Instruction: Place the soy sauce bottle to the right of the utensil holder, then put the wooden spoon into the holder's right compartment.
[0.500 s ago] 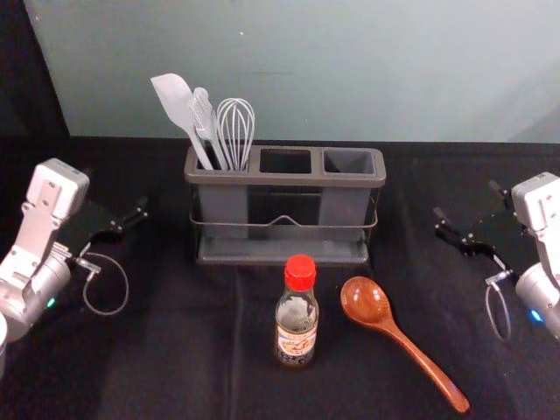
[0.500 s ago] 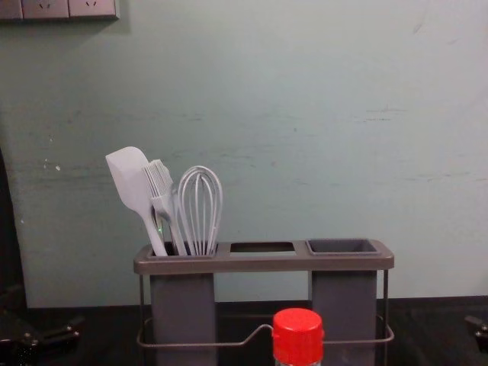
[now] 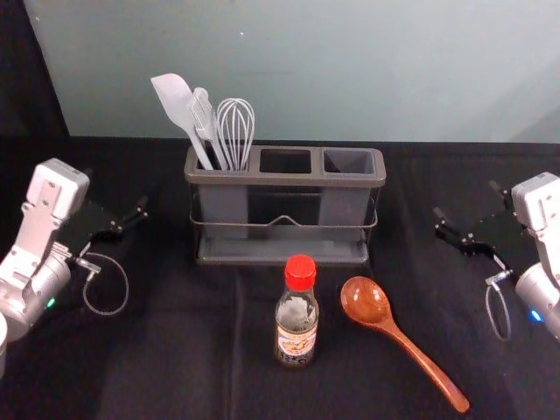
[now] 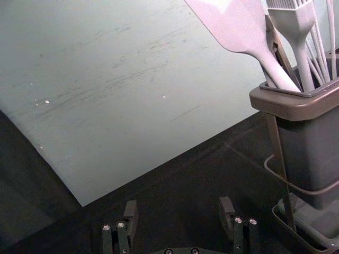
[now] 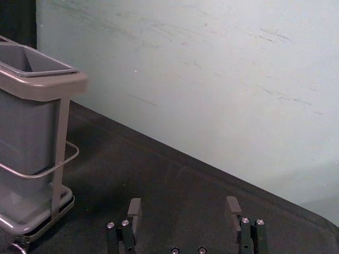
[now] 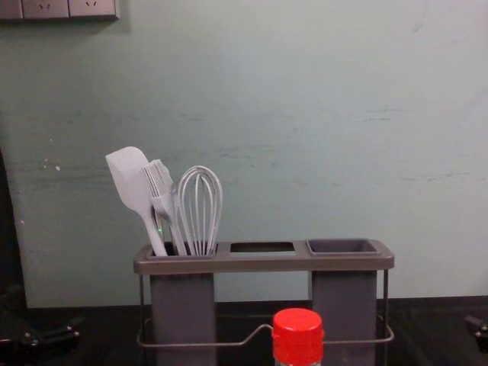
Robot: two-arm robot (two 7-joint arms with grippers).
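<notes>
In the head view my left gripper (image 3: 117, 203) is over the table's left side and my right gripper (image 3: 469, 215) over its right side. Both stand open and empty, as the left gripper (image 4: 179, 217) and right gripper (image 5: 184, 214) show in their wrist views. The utensil holder (image 3: 284, 178) is at the back middle, its left compartment filled with utensils, its right compartment (image 3: 348, 161) empty. In front of it the soy sauce bottle (image 3: 297, 320) stands upright, red cap on. The wooden spoon (image 3: 386, 328) lies right of the bottle, bowl toward the holder, handle slanting to the front right.
A white spatula (image 3: 181, 108), a brush (image 3: 206, 124) and a whisk (image 3: 235, 131) rise from the holder's left compartment. Behind the dark-covered table (image 3: 175, 350) is a pale wall (image 3: 350, 70). Dark cloth lies between the holder and each gripper.
</notes>
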